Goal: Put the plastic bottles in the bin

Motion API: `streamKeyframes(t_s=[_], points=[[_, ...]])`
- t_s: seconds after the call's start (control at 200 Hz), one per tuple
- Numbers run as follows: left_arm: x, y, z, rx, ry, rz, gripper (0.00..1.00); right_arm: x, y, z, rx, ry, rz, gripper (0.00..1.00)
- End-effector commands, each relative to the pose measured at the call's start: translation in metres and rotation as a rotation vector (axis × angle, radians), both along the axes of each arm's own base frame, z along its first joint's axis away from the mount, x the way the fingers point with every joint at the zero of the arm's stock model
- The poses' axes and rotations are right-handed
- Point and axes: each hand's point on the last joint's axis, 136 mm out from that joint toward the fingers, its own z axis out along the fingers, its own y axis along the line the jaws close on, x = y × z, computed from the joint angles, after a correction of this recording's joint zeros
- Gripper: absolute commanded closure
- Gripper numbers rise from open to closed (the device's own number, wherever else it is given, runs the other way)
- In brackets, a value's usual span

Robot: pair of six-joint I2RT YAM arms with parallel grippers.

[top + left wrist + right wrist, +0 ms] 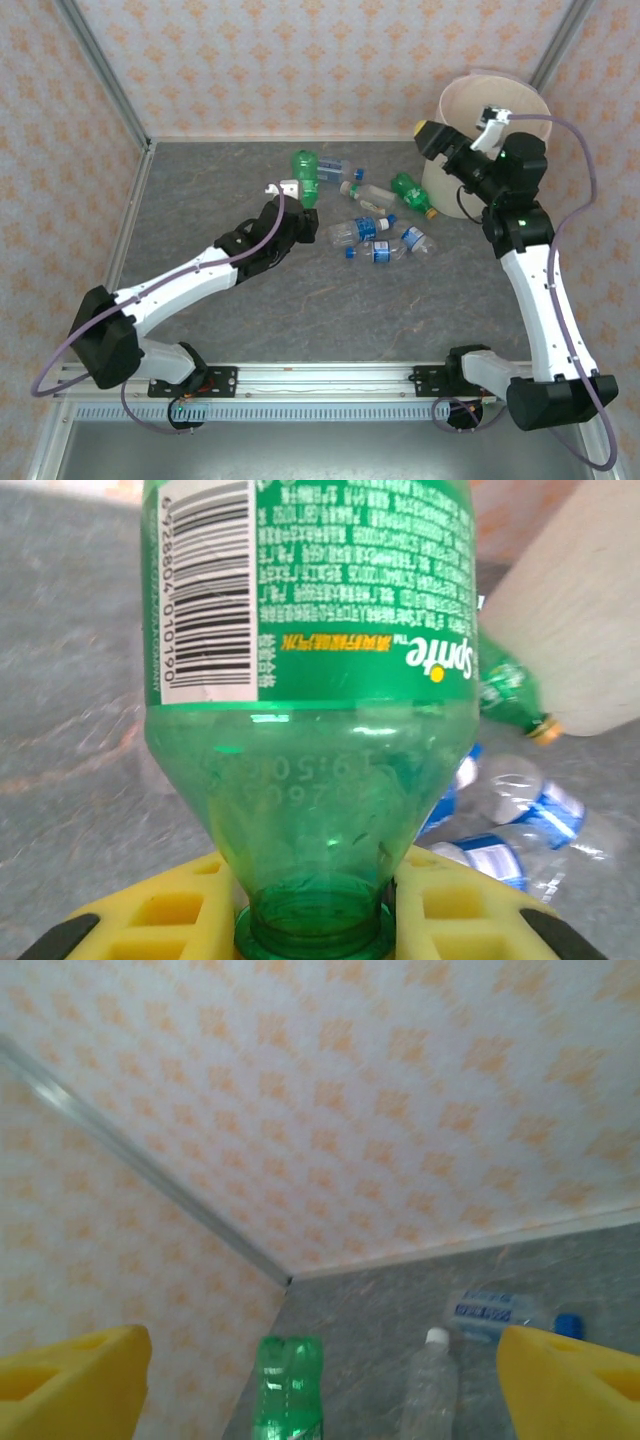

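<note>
My left gripper (300, 207) is shut on the neck of a green Sprite bottle (305, 172) at the table's middle. In the left wrist view its yellow fingers (150, 920) clamp the neck of that green bottle (310, 680) from both sides. Right of it, several plastic bottles lie on the table: a second green one (413, 194), a clear white-capped one (370, 191) and blue-labelled ones (362, 230). The cream bin (500, 100) stands at the far right. My right gripper (425, 134) hovers open and empty at the bin's left rim; its wrist view shows the yellow fingers (70, 1380) wide apart.
Patterned walls close in the table at the back and both sides. In the left wrist view the bin wall (570, 610) rises at the right behind the other green bottle (510, 690) and clear bottles (545, 810). Bare grey tabletop (330, 310) lies toward the arm bases.
</note>
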Motion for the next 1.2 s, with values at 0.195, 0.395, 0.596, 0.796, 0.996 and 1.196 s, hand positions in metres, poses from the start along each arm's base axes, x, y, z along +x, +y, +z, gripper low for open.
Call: streamKeyframes(t_s=[0.195,0.395,0.596,0.796,0.996,1.196], points=[[-0.021,-0.044,0.071,0.06,-0.233,-0.134,0.7,-0.015,0.075,-0.016,-0.073,0.05,0.303,0.16],[-0.033,-0.07,0.087,0.139,-0.285,-0.18,0.7,-0.021,0.096,-0.028,-0.109,0.073,0.384,0.16],[-0.037,-0.091,0.096,0.19,-0.313,-0.211,0.7,-0.023,0.103,-0.042,-0.112,0.123,0.435,0.18],[-0.034,-0.104,0.101,0.202,-0.331,-0.237,0.7,-0.025,0.104,-0.049,-0.126,0.142,0.445,0.26],[-0.032,-0.107,0.095,0.223,-0.328,-0.243,0.69,-0.022,0.102,-0.043,-0.12,0.132,0.422,0.46],[-0.033,-0.1,0.097,0.232,-0.339,-0.225,0.47,-0.019,0.096,-0.028,-0.096,0.096,0.369,0.49]])
